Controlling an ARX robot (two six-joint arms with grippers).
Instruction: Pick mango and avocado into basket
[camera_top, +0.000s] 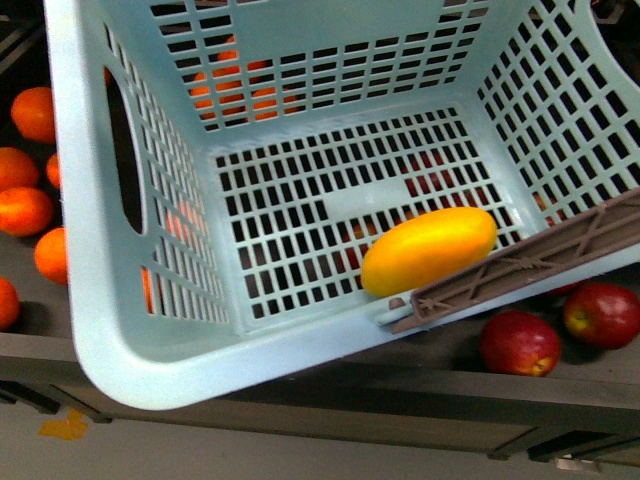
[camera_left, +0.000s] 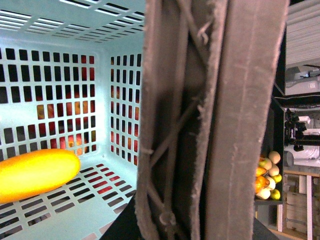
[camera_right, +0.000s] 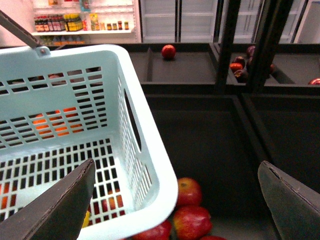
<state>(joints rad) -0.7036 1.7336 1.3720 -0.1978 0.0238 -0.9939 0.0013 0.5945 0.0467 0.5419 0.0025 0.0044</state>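
Observation:
The pale teal basket (camera_top: 150, 350) fills the front view, tilted, above the fruit bins. The yellow-orange mango (camera_top: 430, 250) lies on its slotted floor near the brown ribbed handle (camera_top: 540, 262). In the left wrist view the handle (camera_left: 200, 120) runs through the middle, and my left gripper (camera_left: 190, 222) is shut on it; the mango (camera_left: 35, 172) lies beyond. My right gripper (camera_right: 175, 205) is open, its fingers (camera_right: 55, 205) straddling the basket's corner rim (camera_right: 150, 150), nothing held. A yellow sliver of the mango (camera_right: 86, 218) shows through the slots. No avocado is in view.
Tangerines (camera_top: 25, 210) lie in the bin left of the basket. Red apples (camera_top: 520, 342) lie below its right side, and apples (camera_right: 190, 192) sit under my right gripper. Dark bins and dividers (camera_right: 227, 45) stand behind, with one apple (camera_right: 168, 51) on a shelf.

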